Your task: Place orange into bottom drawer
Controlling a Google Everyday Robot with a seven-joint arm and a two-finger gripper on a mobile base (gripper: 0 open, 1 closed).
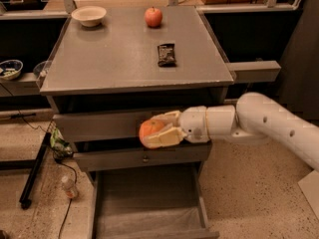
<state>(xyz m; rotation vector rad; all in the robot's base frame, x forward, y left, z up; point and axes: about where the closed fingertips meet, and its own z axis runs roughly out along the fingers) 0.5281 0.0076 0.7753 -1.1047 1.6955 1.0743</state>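
Observation:
My gripper point(152, 129) is shut on the orange point(149, 129), a round bright orange fruit held between its two pale fingers. It hangs in front of the upper drawer fronts, above the open bottom drawer point(148, 204). The bottom drawer is pulled out at the foot of the cabinet and shows a plain grey floor. My white arm point(259, 123) reaches in from the right.
On the grey cabinet top point(114, 59) sit a red apple point(153, 17), a white bowl point(88, 15) and a dark snack packet point(166, 54). A bottle point(69, 187) and cables lie on the floor at the left. A shelf point(251, 70) juts out at the right.

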